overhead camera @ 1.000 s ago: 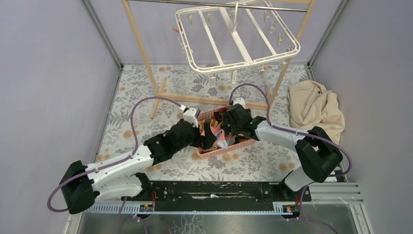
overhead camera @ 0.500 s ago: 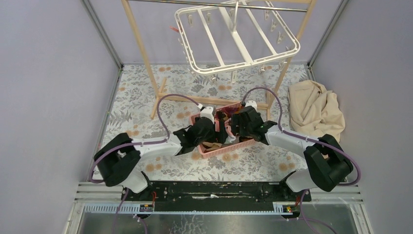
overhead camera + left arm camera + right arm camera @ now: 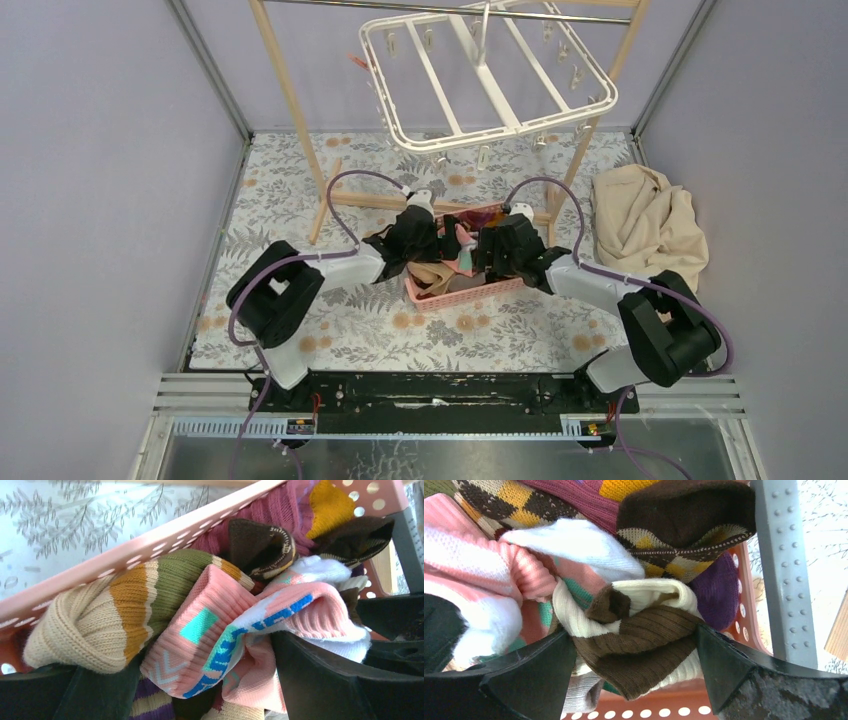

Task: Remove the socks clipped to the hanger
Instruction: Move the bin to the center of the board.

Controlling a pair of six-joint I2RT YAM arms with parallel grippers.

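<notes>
Pink perforated plastic basket: sits on the floral-print worktop, between the two arms, near the foot of the wooden frame.
Socks: heaped in the basket as a soft knitted tangle.
Left tool: released, its black fingers spread wide either side of a ribbed pink sock with teal and blue blocks.
Striped sock: chunky rib knit in cream, mustard and olive, pressed against the basket wall.
Right tool: released, jaws wide, with a brown-and-cream ribbed sock bunched between the fingers.
Argyle sock: brown with a yellow diamond cuff, folded above the ribbed one.
Purple sock: fine knit, against the basket's side.
Hanger: white plastic rectangle with rounded corners, crossbars and small dangling clips, hanging tilted above the basket.
Beige cloth: crumpled at the right.
</notes>
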